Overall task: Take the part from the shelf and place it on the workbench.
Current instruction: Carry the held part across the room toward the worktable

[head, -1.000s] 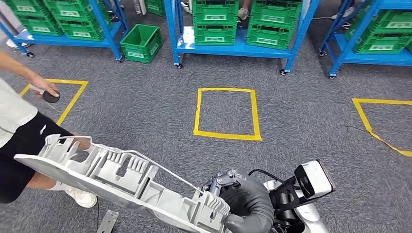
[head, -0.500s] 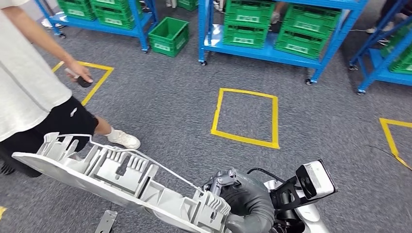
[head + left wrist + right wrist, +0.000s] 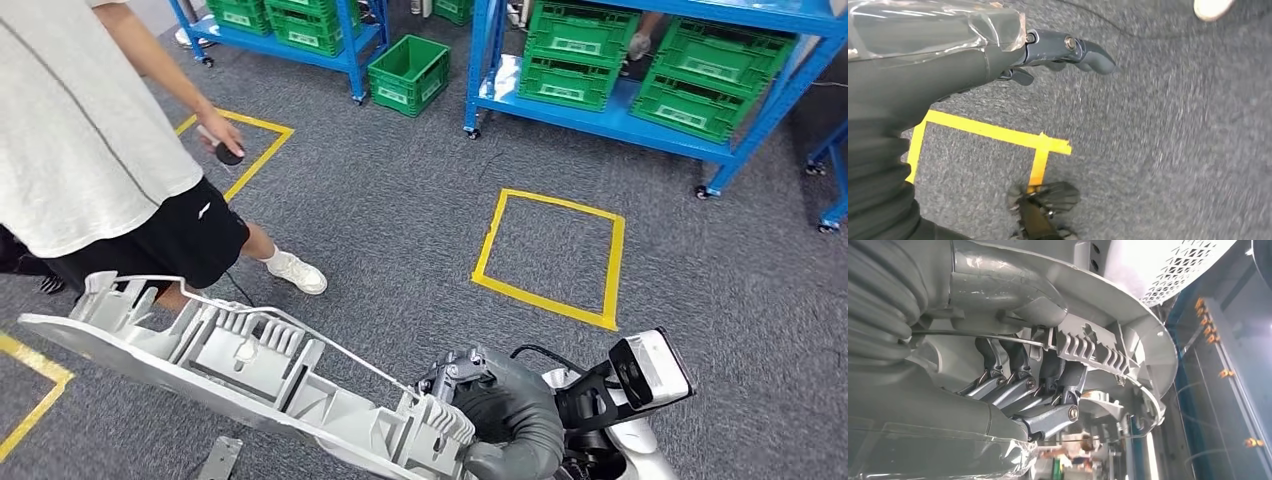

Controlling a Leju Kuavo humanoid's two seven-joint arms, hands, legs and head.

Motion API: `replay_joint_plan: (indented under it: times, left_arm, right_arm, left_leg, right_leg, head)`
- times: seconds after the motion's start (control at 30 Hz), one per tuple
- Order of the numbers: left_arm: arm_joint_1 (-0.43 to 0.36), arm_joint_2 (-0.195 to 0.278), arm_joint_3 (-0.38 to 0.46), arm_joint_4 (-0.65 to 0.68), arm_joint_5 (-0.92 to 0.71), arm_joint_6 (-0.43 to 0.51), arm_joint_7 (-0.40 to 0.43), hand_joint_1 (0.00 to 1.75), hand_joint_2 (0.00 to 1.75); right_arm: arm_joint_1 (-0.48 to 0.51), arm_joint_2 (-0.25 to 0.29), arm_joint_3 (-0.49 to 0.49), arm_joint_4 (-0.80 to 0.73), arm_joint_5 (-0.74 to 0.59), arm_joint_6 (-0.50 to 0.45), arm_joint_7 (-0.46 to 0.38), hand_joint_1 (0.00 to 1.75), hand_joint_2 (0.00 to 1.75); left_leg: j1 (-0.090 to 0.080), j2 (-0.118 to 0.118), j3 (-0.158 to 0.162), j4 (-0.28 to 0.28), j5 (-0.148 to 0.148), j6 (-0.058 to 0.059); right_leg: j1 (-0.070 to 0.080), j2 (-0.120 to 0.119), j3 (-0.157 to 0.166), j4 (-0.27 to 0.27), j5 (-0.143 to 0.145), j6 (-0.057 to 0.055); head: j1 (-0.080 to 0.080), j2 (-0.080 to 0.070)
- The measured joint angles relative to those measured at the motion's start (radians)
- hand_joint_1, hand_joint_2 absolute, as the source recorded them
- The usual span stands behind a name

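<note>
Part (image 3: 250,365): long grey plastic moulding, clamped at one end by right robot hand (image 3: 500,420); left robot hand (image 3: 1058,52) empty, fingers loosely apart. Carry level, clear of person (image 3: 90,150)

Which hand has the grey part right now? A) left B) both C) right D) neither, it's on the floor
C: the right hand has its fingers curled around the ribbed edge of the long grey part, which juts out across the head view, while the left hand hangs over the carpet with nothing in it.
</note>
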Motion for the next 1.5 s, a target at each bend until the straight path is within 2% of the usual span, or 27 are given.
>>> replay_joint_plan:
  times: [0.07,0.1,0.17,0.23,0.3,0.37,0.43,0.5,0.57,0.6,0.63,0.7,0.73,0.8,0.87,0.93,1.0,1.07,1.1,1.13,1.17,1.23,1.27,1.3,1.37,1.43,1.5]
  left_arm:
    - [-0.002,0.000,0.000,0.000,-0.003,0.001,0.000,0.00,1.75]
    - [-0.001,-0.001,0.000,0.000,-0.005,0.001,0.001,0.00,1.75]
    - [-0.002,0.000,0.000,0.000,-0.008,0.001,0.002,0.00,1.75]
    - [-0.005,0.002,0.000,0.000,-0.011,0.002,0.003,0.00,1.75]
    - [-0.009,0.003,0.000,0.000,-0.014,0.003,0.004,0.00,1.75]
    - [-0.008,0.004,0.001,0.000,-0.017,0.004,0.006,0.00,1.75]
    - [-0.008,0.004,0.001,0.000,-0.023,0.003,0.009,0.00,1.75]
    - [-0.012,0.002,0.001,0.000,-0.027,0.001,0.011,0.00,1.75]
    - [-0.013,0.001,0.001,0.001,-0.029,-0.001,0.012,0.00,1.75]
    - [-0.012,0.000,0.001,0.001,-0.031,-0.002,0.013,0.00,1.75]
    - [-0.011,-0.001,0.001,0.002,-0.032,-0.003,0.013,0.00,1.75]
    - [-0.011,-0.003,0.002,0.004,-0.035,-0.008,0.013,0.00,1.75]
    - [-0.011,-0.004,0.003,0.005,-0.036,-0.010,0.012,0.00,1.75]
    - [-0.009,-0.003,0.006,0.006,-0.038,-0.014,0.012,0.00,1.75]
    - [-0.004,-0.003,0.007,0.010,-0.040,-0.017,0.011,0.00,1.75]
    - [0.000,-0.003,0.007,0.013,-0.042,-0.018,0.010,0.00,1.75]
    - [-0.002,-0.003,0.009,0.014,-0.043,-0.018,0.009,0.00,1.75]
    - [-0.005,-0.003,0.010,0.015,-0.043,-0.018,0.009,0.00,1.75]
    - [-0.005,-0.004,0.011,0.016,-0.043,-0.018,0.009,0.00,1.75]
    - [-0.005,-0.004,0.011,0.016,-0.044,-0.018,0.009,0.00,1.75]
    - [-0.005,-0.004,0.012,0.016,-0.044,-0.018,0.008,0.00,1.75]
    - [-0.007,-0.002,0.014,0.017,-0.044,-0.018,0.008,0.00,1.75]
    - [-0.009,-0.001,0.015,0.017,-0.045,-0.018,0.007,0.00,1.75]
    - [-0.010,-0.001,0.015,0.017,-0.045,-0.018,0.007,0.00,1.75]
    - [-0.010,0.001,0.016,0.017,-0.045,-0.018,0.006,0.00,1.75]
    - [-0.009,0.002,0.017,0.018,-0.045,-0.017,0.005,0.00,1.75]
    - [-0.011,0.000,0.018,0.018,-0.045,-0.017,0.005,0.00,1.75]
  right_arm:
    - [0.000,0.000,0.000,0.000,0.000,0.001,0.000,1.75,1.75]
    - [0.000,0.000,0.001,0.000,-0.001,0.001,0.000,1.75,1.75]
    - [-0.002,0.002,0.002,0.000,-0.002,0.002,0.000,1.75,1.75]
    - [-0.005,0.004,0.002,0.000,-0.002,0.003,-0.001,1.75,1.75]
    - [-0.007,0.005,0.003,0.000,-0.003,0.004,-0.001,1.75,1.75]
    - [-0.010,0.007,0.003,0.000,-0.004,0.005,-0.002,1.75,1.75]
    - [-0.012,0.008,0.002,0.000,-0.005,0.007,-0.003,1.75,1.75]
    - [-0.010,0.006,0.000,0.000,-0.006,0.010,-0.004,1.75,1.75]
    - [-0.007,0.003,0.000,0.001,-0.006,0.011,-0.005,1.75,1.75]
    - [-0.005,0.003,-0.001,0.001,-0.006,0.011,-0.005,1.75,1.75]
    - [-0.005,0.002,-0.001,0.001,-0.005,0.011,-0.005,1.75,1.75]
    - [-0.005,0.002,-0.002,0.001,-0.002,0.011,-0.006,1.75,1.75]
    - [-0.005,0.002,-0.002,0.000,-0.001,0.011,-0.006,1.75,1.75]
    - [-0.004,0.003,-0.004,0.000,0.003,0.012,-0.009,1.75,1.75]
    - [-0.004,0.005,-0.005,0.000,0.007,0.013,-0.013,1.75,1.75]
    - [-0.004,0.008,-0.006,-0.001,0.012,0.013,-0.015,1.75,1.75]
    - [-0.001,0.010,-0.010,-0.002,0.015,0.013,-0.017,1.75,1.75]
    - [0.002,0.010,-0.012,-0.003,0.018,0.013,-0.018,1.75,1.75]
    - [0.004,0.010,-0.013,-0.003,0.020,0.013,-0.018,1.75,1.75]
    - [0.004,0.010,-0.014,-0.003,0.022,0.013,-0.019,1.75,1.75]
    - [0.005,0.011,-0.015,-0.003,0.024,0.013,-0.019,1.75,1.75]
    - [0.005,0.013,-0.018,-0.005,0.027,0.013,-0.019,1.75,1.75]
    - [0.005,0.014,-0.019,-0.006,0.027,0.013,-0.019,1.75,1.75]
    - [0.006,0.014,-0.020,-0.007,0.028,0.012,-0.020,1.75,1.75]
    - [0.007,0.014,-0.021,-0.009,0.029,0.012,-0.020,1.75,1.75]
    - [0.007,0.014,-0.023,-0.011,0.031,0.011,-0.021,1.75,1.75]
    - [0.009,0.012,-0.025,-0.013,0.033,0.010,-0.022,1.75,1.75]
  left_leg:
    - [0.004,0.014,-0.054,0.109,-0.037,-0.006]
    - [0.005,0.016,-0.056,0.113,-0.029,-0.006]
    - [0.005,0.031,0.001,0.007,0.028,0.000]
    - [-0.003,0.068,0.072,-0.126,0.071,0.014]
    - [-0.012,0.080,0.092,-0.170,0.079,0.024]
    - [-0.011,0.058,0.092,-0.177,0.085,0.033]
    - [-0.006,0.038,0.099,-0.191,0.097,0.045]
    - [-0.003,0.015,0.100,-0.197,0.103,0.052]
    - [-0.004,-0.011,0.098,-0.196,0.104,0.053]
    - [-0.004,-0.025,0.098,-0.195,0.104,0.052]
    - [-0.003,-0.039,0.098,-0.194,0.104,0.052]
    - [-0.002,-0.067,0.097,-0.187,0.101,0.046]
    - [-0.003,-0.079,0.094,-0.181,0.099,0.040]
    - [-0.004,-0.097,0.086,-0.174,0.097,0.027]
    - [0.000,-0.106,0.080,-0.174,0.098,0.016]
    - [0.002,-0.069,0.066,-0.143,0.079,0.006]
    - [0.002,-0.010,0.014,-0.034,0.022,-0.002]
    - [0.005,0.012,-0.051,0.096,-0.031,-0.007]
    - [0.006,0.015,-0.065,0.123,-0.034,-0.007]
    - [0.006,0.017,-0.057,0.109,-0.019,-0.004]
    - [0.005,0.023,-0.029,0.056,0.010,0.000]
    - [-0.002,0.060,0.049,-0.086,0.063,0.015]
    - [-0.007,0.075,0.074,-0.133,0.076,0.023]
    - [-0.012,0.083,0.085,-0.155,0.079,0.028]
    - [-0.016,0.065,0.084,-0.163,0.083,0.036]
    - [-0.011,0.045,0.094,-0.181,0.094,0.045]
    - [-0.005,0.023,0.100,-0.194,0.104,0.052]
  right_leg:
    - [0.004,-0.025,0.000,0.000,-0.002,-0.004]
    - [0.005,-0.037,0.000,0.000,-0.003,-0.004]
    - [0.008,-0.058,0.002,0.000,-0.004,-0.004]
    - [0.014,-0.075,0.004,0.000,-0.007,-0.001]
    - [0.019,-0.092,0.005,0.000,-0.010,0.007]
    - [0.018,-0.103,0.006,0.000,-0.013,0.016]
    - [0.016,-0.068,-0.010,0.036,-0.033,0.020]
    - [0.013,-0.018,-0.065,0.153,-0.085,0.014]
    - [0.012,-0.003,-0.127,0.276,-0.125,0.014]
    - [0.010,-0.001,-0.136,0.291,-0.124,0.021]
    - [0.007,0.001,-0.125,0.265,-0.108,0.031]
    - [-0.004,0.024,-0.062,0.130,-0.052,0.051]
    - [-0.007,0.039,-0.033,0.069,-0.030,0.053]
    - [-0.005,0.057,-0.008,0.017,-0.012,0.041]
    - [-0.002,0.041,-0.006,0.016,-0.008,0.024]
    - [-0.004,0.025,-0.003,0.012,-0.005,0.010]
    - [-0.001,0.005,-0.002,0.011,-0.006,-0.002]
    - [0.005,-0.019,-0.001,0.011,-0.009,-0.008]
    - [0.007,-0.030,-0.001,0.011,-0.010,-0.009]
    - [0.009,-0.041,0.000,0.011,-0.011,-0.010]
    - [0.011,-0.050,0.001,0.011,-0.013,-0.011]
    - [0.018,-0.068,0.005,0.011,-0.016,-0.009]
    - [0.021,-0.076,0.006,0.012,-0.018,-0.005]
    - [0.023,-0.084,0.007,0.011,-0.020,-0.001]
    - [0.024,-0.101,0.011,0.007,-0.021,0.009]
    - [0.022,-0.081,0.006,0.020,-0.032,0.016]
    - [0.017,-0.029,-0.038,0.112,-0.072,0.014]
  head:
    - [0.000,0.000]
    - [0.000,0.000]
    - [0.000,0.000]
    - [0.001,0.000]
    - [0.002,0.000]
    - [0.002,0.000]
    - [0.004,0.000]
    - [0.007,0.000]
    - [0.008,0.000]
    - [0.008,0.000]
    - [0.008,0.000]
    - [0.008,0.000]
    - [0.008,0.000]
    - [0.008,0.000]
    - [0.007,0.000]
    - [0.005,0.000]
    - [0.001,0.000]
    - [0.001,0.000]
    - [0.001,0.000]
    - [0.001,0.000]
    - [0.001,0.000]
    - [0.001,0.000]
    - [0.002,0.000]
    - [0.002,0.000]
    - [0.002,0.000]
    - [0.004,0.000]
    - [0.006,0.000]
